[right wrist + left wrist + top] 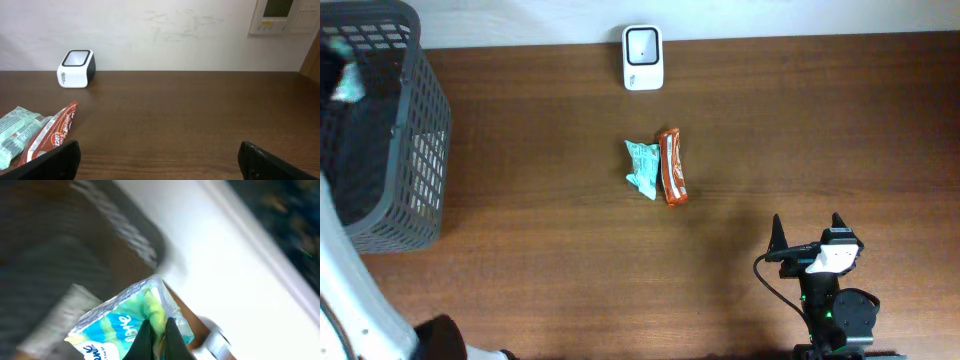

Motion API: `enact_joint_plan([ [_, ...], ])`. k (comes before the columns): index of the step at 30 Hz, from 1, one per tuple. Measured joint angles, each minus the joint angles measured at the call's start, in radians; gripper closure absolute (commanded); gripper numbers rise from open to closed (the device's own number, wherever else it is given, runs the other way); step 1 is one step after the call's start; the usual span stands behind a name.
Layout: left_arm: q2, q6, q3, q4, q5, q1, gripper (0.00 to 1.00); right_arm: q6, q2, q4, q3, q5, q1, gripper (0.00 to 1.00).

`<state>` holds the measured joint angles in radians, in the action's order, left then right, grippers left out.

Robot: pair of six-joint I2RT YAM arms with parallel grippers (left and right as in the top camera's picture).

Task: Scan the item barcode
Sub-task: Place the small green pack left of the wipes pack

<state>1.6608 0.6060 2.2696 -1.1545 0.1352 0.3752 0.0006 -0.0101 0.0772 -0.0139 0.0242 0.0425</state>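
Looking first at the left end effector [156,330], we see its two dark fingers pinched together on the edge of a soft packet [125,322] printed in blue, green and white, so this end effector is closed with the packet in its grip. The left wrist view is blurred, and behind the packet we can make out only dark ribbed streaks and a pale wall. From overhead the packet shows as a small teal patch over the far left part of the grey slatted basket [420,150], which stands at the left end of the brown table [550,260]; we cannot tell how far it is above the basket's rim. The right end effector [807,222] sits low near the table's front right edge, its fingers spread wide with nothing between them. Well ahead of it, near the middle of the table, a green wrapper [640,165] and an orange-red bar [670,166] lie flat, touching side by side. Beyond them, at the back edge by the wall, stands the white scanner [642,57] with its dark window facing up.
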Motion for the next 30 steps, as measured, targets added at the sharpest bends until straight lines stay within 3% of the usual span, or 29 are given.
enact_joint_plan([
  [6,0.048,-0.034,0.0,-0.001,0.046,-0.355,1.0,0.0,0.0,0.0,0.0,0.0,0.0,0.01],
  [13,0.367,-0.09,0.003,-0.099,-0.085,-0.686,1.0,0.0,0.0,0.0,0.0,0.0,0.0,0.01],
  [18,0.578,-0.12,0.003,-0.164,-0.192,-0.787,1.0,0.0,0.0,0.0,0.0,0.0,0.0,0.01],
  [23,0.753,-0.286,0.002,-0.222,-0.208,-0.854,1.0,0.0,0.0,0.0,0.0,0.0,0.0,0.01],
  [27,0.768,-0.378,0.002,-0.238,-0.281,-0.855,0.95,0.0,0.0,0.0,0.0,0.0,0.0,0.01],
  [30,0.768,-0.4,0.002,-0.248,-0.347,-0.846,0.98,0.0,0.0,0.0,0.0,0.0,0.0,0.01],
])
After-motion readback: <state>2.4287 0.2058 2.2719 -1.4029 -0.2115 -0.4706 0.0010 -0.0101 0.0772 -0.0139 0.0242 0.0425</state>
